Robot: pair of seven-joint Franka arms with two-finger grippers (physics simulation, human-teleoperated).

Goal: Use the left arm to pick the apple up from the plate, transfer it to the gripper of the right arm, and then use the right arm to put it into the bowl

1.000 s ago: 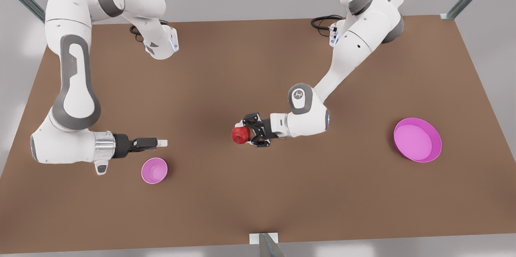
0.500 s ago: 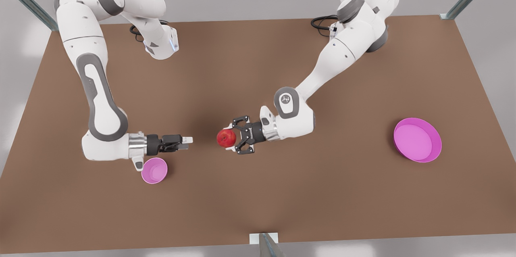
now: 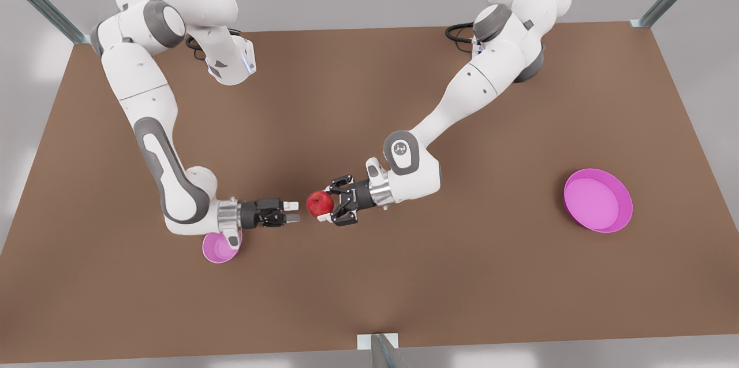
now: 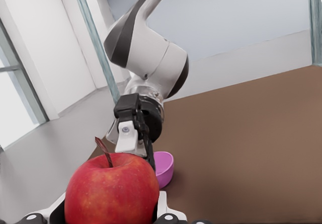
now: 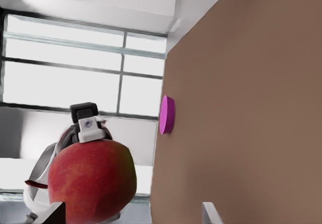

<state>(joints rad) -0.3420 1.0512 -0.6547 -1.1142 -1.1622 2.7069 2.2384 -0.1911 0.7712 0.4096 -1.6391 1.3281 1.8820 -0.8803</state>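
Glossy red apple (image 3: 319,204) with a thin dark stem, pinched in the left end effector (image 3: 327,207); right end effector (image 3: 291,212), spread, sits just beside it.

Apple (image 5: 92,181) before plate (image 5: 167,115)

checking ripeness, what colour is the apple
Glossy red with faint yellowish speckling, the apple shows best in the left wrist view.

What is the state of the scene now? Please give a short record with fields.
apple: held above the table, off the plate
left gripper: shut on the apple, mid-table
right gripper: open, facing the apple with a small gap
bowl: on the table, partly under the right arm's wrist
plate: bare, at the front view's right
handover: not yet done
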